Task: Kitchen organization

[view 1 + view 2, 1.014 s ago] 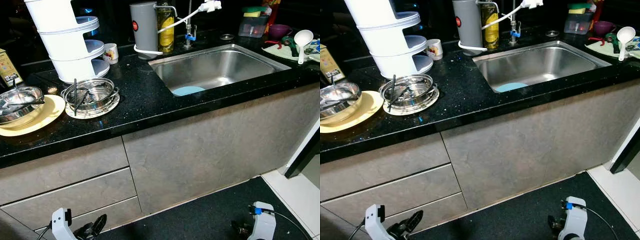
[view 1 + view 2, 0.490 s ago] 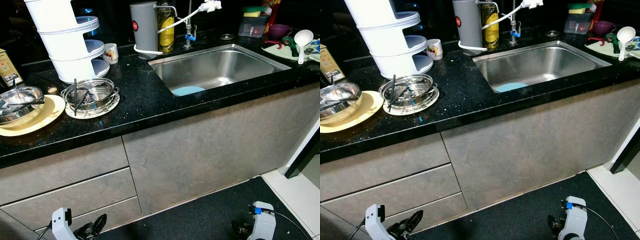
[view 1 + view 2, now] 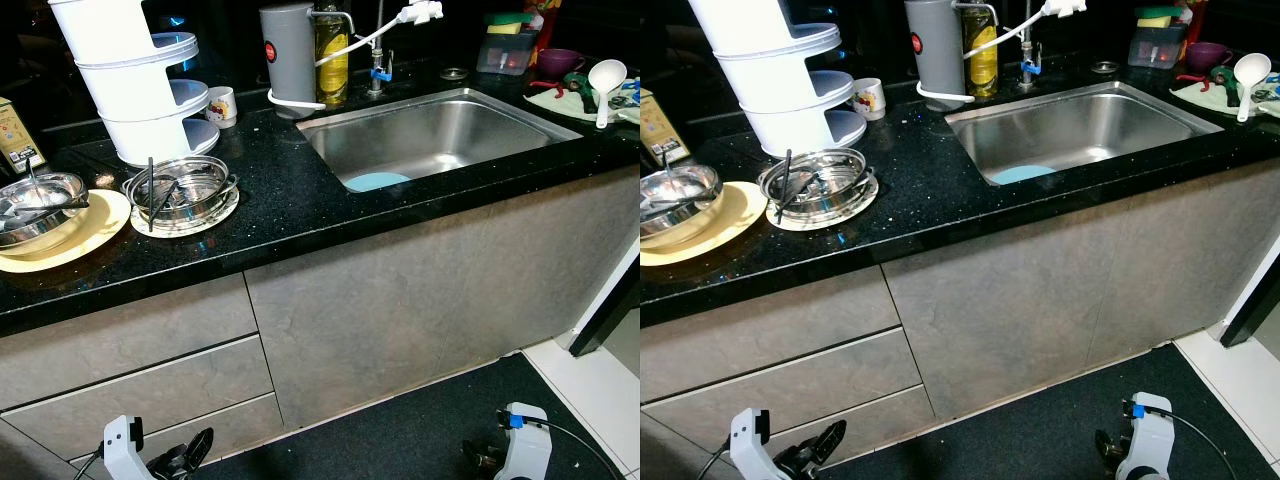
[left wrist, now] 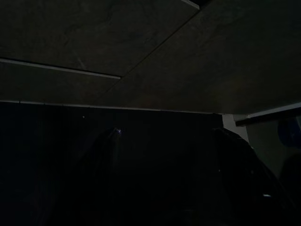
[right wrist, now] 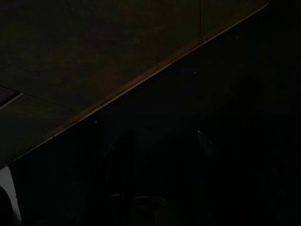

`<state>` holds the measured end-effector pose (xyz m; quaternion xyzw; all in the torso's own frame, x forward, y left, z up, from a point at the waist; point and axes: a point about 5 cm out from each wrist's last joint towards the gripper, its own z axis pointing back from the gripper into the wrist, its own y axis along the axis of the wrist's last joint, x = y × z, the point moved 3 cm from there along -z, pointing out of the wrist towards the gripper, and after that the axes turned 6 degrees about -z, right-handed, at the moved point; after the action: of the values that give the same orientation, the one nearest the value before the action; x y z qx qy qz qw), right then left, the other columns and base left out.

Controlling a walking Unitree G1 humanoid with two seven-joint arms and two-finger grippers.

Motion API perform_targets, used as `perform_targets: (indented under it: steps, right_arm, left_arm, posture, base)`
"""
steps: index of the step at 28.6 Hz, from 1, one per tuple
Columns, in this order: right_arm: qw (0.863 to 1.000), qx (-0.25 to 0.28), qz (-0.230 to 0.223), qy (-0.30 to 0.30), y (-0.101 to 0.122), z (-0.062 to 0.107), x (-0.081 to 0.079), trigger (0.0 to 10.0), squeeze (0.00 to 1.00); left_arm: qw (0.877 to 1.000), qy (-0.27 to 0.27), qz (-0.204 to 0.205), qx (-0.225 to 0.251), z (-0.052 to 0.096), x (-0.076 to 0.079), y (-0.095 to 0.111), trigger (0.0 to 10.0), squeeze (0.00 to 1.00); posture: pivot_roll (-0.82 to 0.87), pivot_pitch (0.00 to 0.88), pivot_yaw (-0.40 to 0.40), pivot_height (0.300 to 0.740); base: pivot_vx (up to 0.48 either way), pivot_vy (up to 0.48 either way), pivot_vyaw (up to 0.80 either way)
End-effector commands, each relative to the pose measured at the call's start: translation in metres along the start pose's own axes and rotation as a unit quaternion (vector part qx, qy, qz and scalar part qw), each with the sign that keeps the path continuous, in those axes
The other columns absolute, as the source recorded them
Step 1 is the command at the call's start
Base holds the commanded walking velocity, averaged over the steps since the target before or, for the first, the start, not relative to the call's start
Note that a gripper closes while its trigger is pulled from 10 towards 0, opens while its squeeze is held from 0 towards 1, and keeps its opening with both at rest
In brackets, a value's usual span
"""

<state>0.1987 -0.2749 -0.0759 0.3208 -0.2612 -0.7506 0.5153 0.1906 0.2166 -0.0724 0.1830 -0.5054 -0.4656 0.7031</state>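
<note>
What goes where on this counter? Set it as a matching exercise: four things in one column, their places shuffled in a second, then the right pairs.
Things
1. blue plate
2. steel bowl
3. white ladle
4. small mug

Places
A. on the yellow plate
B. inside the sink
C. beside the white tiered rack
D. on the counter to the right of the sink

Pairs: 1-B, 2-A, 3-D, 4-C

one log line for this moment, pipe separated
phase: standing at counter | left gripper: idle, low by drawers | right gripper: idle, low | sink: blue plate inside | steel bowl: on counter
</note>
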Motion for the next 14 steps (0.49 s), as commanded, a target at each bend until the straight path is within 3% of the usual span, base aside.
perform_targets:
  steps: [1, 14]
  right_arm:
    - [1.000, -0.005, -0.002, 0.003, -0.0015, -0.0018, -0.0041, 10.0, 0.00]
    - [1.000, -0.010, 0.000, 0.004, -0.0045, -0.0007, -0.0034, 10.0, 0.00]
  left_arm:
    - [1.000, 0.008, -0.003, -0.002, 0.0024, -0.0056, 0.0029, 10.0, 0.00]
    - [1.000, 0.008, -0.003, -0.008, 0.0038, -0.0058, -0.0003, 10.0, 0.00]
  posture:
    - [-0.10, 0.000, 0.073, 0.740]
    - [-0.10, 0.000, 0.070, 0.740]
  base:
    - [0.000, 0.000, 0.00]
    - [0.000, 0.000, 0.00]
